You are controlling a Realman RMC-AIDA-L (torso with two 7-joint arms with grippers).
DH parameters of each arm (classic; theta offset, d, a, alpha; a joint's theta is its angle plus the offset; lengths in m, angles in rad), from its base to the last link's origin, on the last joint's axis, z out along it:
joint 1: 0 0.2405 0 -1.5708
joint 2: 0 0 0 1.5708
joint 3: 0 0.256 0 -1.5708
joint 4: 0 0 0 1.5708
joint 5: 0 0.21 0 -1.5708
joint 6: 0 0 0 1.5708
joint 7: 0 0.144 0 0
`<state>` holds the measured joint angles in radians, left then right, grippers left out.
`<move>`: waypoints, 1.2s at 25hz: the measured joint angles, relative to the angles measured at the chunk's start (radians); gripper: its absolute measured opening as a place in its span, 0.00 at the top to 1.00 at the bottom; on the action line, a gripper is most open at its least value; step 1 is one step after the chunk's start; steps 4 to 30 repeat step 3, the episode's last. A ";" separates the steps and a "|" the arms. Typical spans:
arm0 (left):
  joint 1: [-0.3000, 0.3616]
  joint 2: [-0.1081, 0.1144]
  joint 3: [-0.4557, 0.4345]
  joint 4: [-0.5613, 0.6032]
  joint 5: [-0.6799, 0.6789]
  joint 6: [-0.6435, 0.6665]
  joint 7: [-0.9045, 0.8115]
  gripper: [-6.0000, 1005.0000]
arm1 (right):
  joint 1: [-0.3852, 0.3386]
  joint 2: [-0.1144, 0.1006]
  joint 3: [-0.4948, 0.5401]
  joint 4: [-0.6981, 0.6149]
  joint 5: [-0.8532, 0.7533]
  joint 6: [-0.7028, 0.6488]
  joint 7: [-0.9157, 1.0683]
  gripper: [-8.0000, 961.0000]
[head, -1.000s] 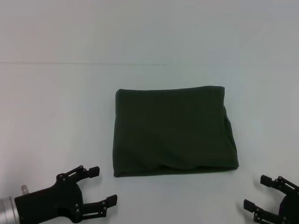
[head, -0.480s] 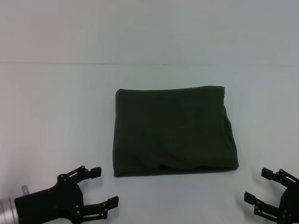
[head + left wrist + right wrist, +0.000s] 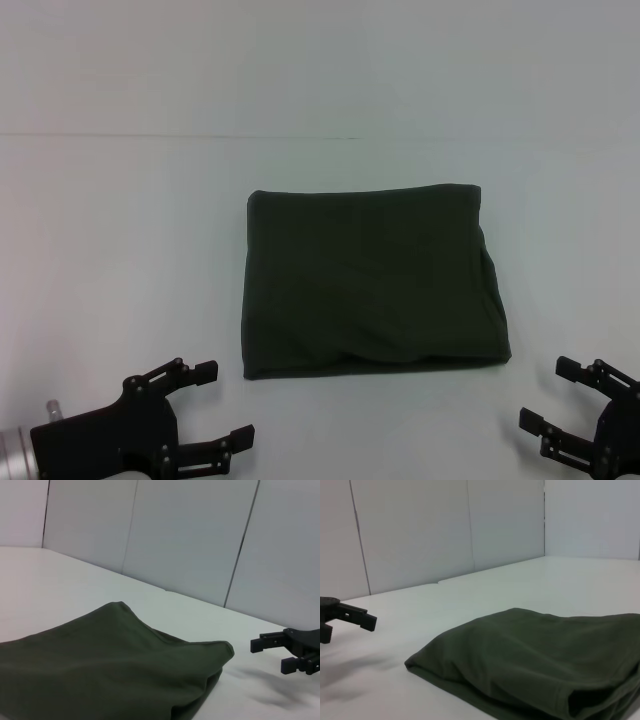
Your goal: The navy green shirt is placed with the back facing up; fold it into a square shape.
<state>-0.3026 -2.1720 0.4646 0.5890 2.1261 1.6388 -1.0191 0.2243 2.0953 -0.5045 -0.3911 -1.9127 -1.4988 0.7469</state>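
Observation:
The navy green shirt (image 3: 370, 280) lies folded into a rough square in the middle of the white table (image 3: 120, 220). It also shows in the left wrist view (image 3: 100, 665) and in the right wrist view (image 3: 535, 655). My left gripper (image 3: 222, 403) is open and empty, near the table's front edge, left of the shirt's near left corner. My right gripper (image 3: 548, 395) is open and empty, near the front edge, right of the shirt's near right corner. Neither touches the shirt. The right gripper shows far off in the left wrist view (image 3: 272, 655).
Pale wall panels (image 3: 190, 535) stand behind the table. Bare white tabletop surrounds the shirt on all sides.
Both grippers have barely moved. The shirt has not moved.

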 joint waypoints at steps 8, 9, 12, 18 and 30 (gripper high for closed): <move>0.000 0.000 0.000 0.000 0.000 0.001 0.001 0.06 | 0.001 0.000 0.000 0.002 0.000 -0.004 0.000 0.10; 0.000 0.000 0.000 0.000 0.000 0.001 0.001 0.06 | 0.001 0.000 0.000 0.002 0.000 -0.004 0.000 0.10; 0.000 0.000 0.000 0.000 0.000 0.001 0.001 0.06 | 0.001 0.000 0.000 0.002 0.000 -0.004 0.000 0.10; 0.000 0.000 0.000 0.000 0.000 0.001 0.001 0.06 | 0.001 0.000 0.000 0.002 0.000 -0.004 0.000 0.10; 0.000 0.000 0.000 0.000 0.000 0.001 0.001 0.06 | 0.001 0.000 0.000 0.002 0.000 -0.004 0.000 0.10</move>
